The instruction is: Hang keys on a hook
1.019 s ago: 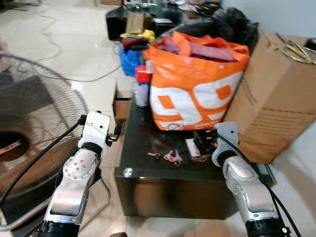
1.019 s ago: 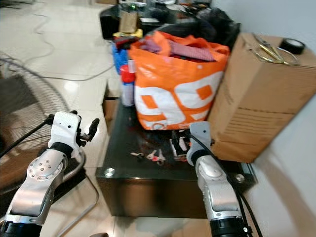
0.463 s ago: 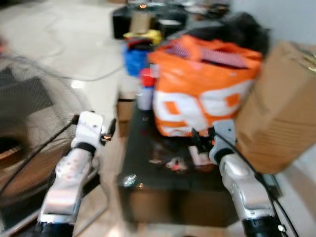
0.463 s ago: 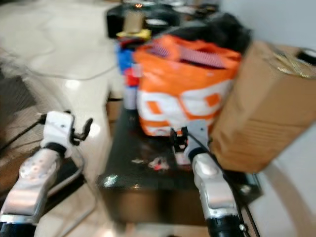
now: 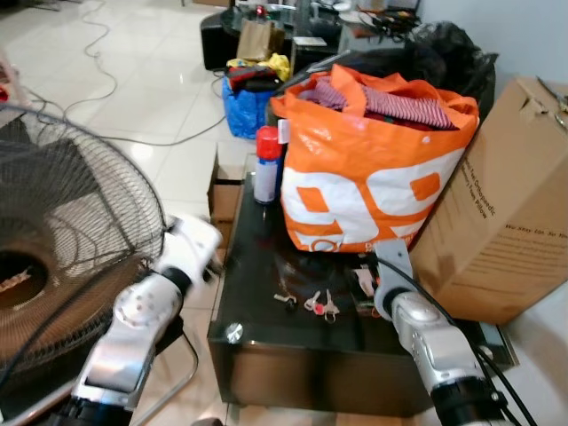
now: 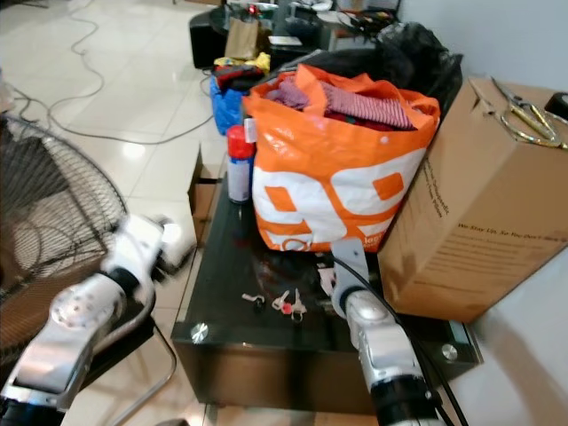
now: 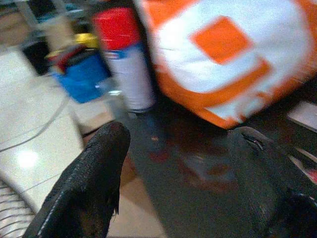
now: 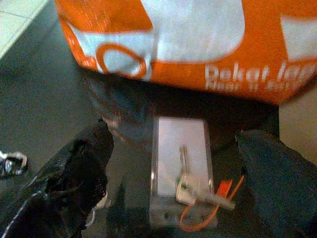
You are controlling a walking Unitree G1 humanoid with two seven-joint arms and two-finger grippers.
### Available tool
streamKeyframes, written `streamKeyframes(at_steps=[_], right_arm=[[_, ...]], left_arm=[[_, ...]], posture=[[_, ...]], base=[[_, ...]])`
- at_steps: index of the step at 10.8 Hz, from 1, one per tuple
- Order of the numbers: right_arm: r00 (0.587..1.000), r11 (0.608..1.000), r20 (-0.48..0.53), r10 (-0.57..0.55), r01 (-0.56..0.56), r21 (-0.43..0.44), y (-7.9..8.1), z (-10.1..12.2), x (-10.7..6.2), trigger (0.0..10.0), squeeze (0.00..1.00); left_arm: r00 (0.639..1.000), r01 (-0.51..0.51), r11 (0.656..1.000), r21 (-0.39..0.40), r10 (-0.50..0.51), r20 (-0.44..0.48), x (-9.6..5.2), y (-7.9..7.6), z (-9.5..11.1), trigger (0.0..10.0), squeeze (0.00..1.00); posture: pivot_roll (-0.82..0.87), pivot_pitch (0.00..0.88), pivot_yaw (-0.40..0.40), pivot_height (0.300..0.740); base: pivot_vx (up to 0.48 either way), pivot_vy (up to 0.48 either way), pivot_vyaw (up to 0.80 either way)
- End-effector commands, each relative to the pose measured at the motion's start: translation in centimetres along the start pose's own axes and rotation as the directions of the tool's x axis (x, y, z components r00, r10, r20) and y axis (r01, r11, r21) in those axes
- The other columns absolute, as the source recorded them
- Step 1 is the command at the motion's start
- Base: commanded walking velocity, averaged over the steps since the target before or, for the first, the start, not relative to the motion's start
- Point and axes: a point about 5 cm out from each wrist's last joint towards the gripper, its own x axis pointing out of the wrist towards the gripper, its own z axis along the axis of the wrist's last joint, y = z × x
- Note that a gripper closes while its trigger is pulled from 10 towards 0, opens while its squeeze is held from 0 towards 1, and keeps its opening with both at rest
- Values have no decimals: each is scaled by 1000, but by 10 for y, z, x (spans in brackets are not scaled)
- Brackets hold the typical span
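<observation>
On your glossy black glass desk (image 5: 257,284), the right claw (image 8: 173,173) hangs open over a clear plastic block (image 8: 181,171) carrying a silver key (image 8: 184,173) with an orange cord, just below the orange-and-white bag (image 5: 373,177). Your left claw (image 7: 178,168) is open near the red-capped spray can (image 7: 126,59).

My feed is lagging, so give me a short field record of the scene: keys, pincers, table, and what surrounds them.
keys: loose set lying flat on the black glass table, in front of the orange bag
second key: on a clear block with an orange cord, between the right pincer's fingers
right pincer: open, low over the table by the bag
left pincer: open, off the table's left edge, pointing at the spray can
neighbours: cardboard box right, floor fan left
hook: none seen
</observation>
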Motion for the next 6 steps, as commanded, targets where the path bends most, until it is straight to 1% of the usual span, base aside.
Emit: streamKeyframes(at_steps=[1, 2, 3, 4, 5, 6], right_arm=[[999, 1000, -48, -3, 4, 26, -3, -4, 4, 10000, 1000], [997, 1000, -77, -19, 20, 14, -3, -7, 6, 10000, 1000], [982, 998, -180, -60, 60, -3, -7, -22, 11, 10000, 1000], [973, 997, -219, -65, 73, 31, -9, -31, 13, 10000, 0], [965, 992, -246, -86, 105, 65, -14, -36, 15, 10000, 0], [958, 987, -266, -109, 135, 82, -18, -41, 16, 6588, 0]], left_arm=[[992, 123, 992, 17, -123, -34, 1, -11, -5, 10000, 0], [985, 166, 986, 25, -165, -51, 1, -15, -7, 10000, 0], [964, 254, 967, 20, -251, -89, -4, -23, -12, 10000, 0], [962, 264, 964, 14, -262, -81, -6, -25, -11, 10000, 0], [954, 295, 955, -23, -296, -51, -9, -27, -7, 10000, 0], [945, 322, 946, -44, -324, -46, -11, -28, -6, 10000, 0]], posture=[[-31, 0, -99, 740], [-34, 0, -103, 740], [-35, 0, -110, 740], [-35, 0, -113, 740], [-30, 0, -114, 740], [-26, 0, -118, 740]], base=[[0, 0, 0], [0, 0, 0], [0, 0, 0], [0, 0, 0], [0, 0, 0], [0, 0, 0]])
